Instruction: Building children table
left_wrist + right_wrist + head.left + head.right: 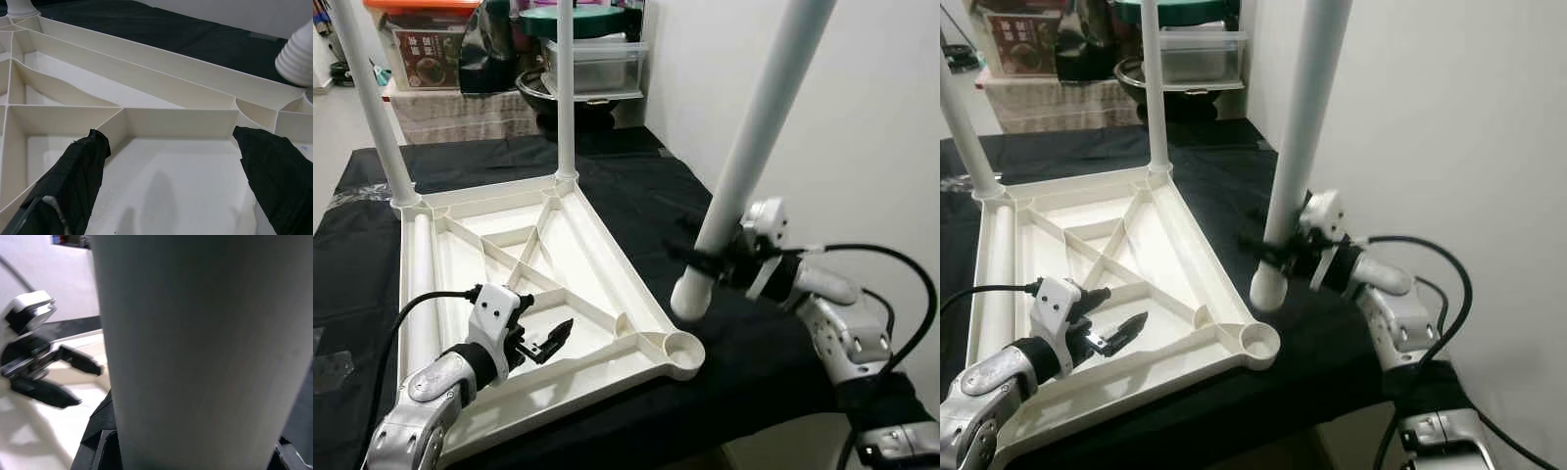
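Two legs already stand in the far sockets of the upturned tabletop point(558, 257) on the black-draped counter point(636, 186), and my right gripper point(722, 262) has its fingers clamped on a third leg point(749, 157), its threaded end just beside the near corner socket point(680, 345). My left gripper point(546, 345) hovers over the ribs, fingers apart. Tilted as it is, I judge the leg could cross-thread or miss the socket; I can read no writing.
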You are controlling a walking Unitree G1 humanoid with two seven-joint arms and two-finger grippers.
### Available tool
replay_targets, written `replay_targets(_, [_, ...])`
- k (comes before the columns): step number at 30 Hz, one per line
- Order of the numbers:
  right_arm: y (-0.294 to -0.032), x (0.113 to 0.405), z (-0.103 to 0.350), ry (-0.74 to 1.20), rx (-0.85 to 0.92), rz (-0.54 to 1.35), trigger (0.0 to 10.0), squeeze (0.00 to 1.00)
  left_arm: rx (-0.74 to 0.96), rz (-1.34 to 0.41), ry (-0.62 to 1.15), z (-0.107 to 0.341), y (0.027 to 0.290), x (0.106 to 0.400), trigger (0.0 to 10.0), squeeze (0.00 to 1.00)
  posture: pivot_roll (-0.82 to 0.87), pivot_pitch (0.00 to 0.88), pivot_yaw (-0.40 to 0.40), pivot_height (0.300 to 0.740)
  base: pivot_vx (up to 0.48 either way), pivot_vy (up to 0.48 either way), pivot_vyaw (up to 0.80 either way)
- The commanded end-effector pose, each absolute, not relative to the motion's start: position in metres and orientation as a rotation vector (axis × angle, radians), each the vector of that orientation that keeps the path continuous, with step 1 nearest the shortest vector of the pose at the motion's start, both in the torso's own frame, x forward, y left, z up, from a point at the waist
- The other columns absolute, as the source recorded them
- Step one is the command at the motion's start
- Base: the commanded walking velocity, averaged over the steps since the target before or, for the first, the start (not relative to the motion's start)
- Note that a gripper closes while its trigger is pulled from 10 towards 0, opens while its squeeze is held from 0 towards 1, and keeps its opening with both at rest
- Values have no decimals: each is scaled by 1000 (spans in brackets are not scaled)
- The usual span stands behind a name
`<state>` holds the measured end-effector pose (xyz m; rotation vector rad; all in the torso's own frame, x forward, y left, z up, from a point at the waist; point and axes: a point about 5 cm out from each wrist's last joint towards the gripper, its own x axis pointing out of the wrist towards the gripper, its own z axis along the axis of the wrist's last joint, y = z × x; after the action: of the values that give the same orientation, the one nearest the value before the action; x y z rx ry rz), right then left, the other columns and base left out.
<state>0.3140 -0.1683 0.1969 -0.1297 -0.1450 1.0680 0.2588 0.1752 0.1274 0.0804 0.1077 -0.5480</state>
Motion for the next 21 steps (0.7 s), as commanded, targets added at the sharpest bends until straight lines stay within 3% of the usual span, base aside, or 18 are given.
replay_targets(1, [-169,310,200,-143,-128,1109,0,0,79,-556,111,125,173,257,10000,0,-11,0,-78,740,0,0,0])
replay_targets(21, [-166,288,185,-30,-102,1260,0,0,69,-548,114,123,174,256,10000,0,-7,0,-83,740,0,0,0])
